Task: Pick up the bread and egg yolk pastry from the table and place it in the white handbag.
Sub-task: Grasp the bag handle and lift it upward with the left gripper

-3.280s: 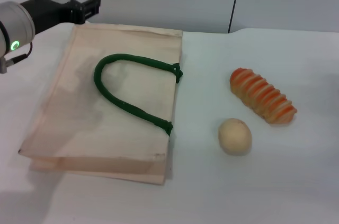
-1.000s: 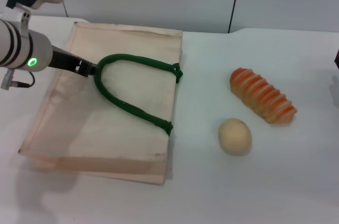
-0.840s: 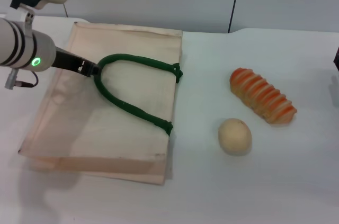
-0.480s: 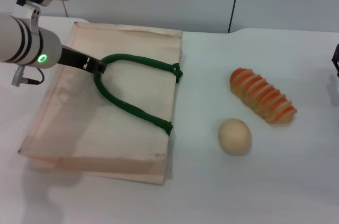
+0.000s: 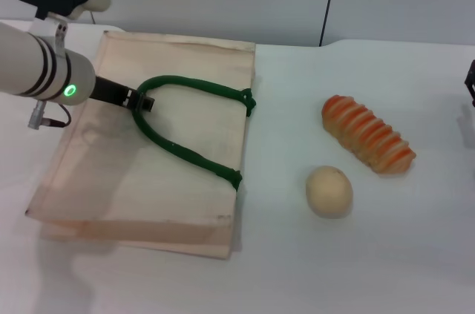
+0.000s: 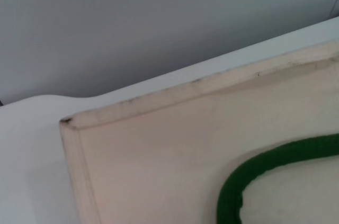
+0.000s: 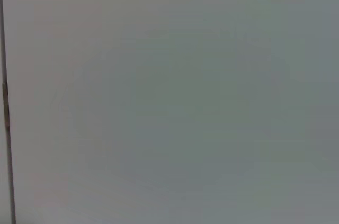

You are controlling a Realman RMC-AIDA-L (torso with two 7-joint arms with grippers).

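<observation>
White handbag (image 5: 148, 158) lying flat on the table (image 5: 297, 269). The left end effector (image 5: 141, 100) sits at the bend of the bag's green handle (image 5: 185, 154); whether it grips the handle cannot be told. Bread (image 5: 368, 134) and egg yolk pastry (image 5: 329, 191) lie on the table, well apart from it. The right end effector (image 5: 470, 80) shows only at the table's right edge, state indiscernible.
</observation>
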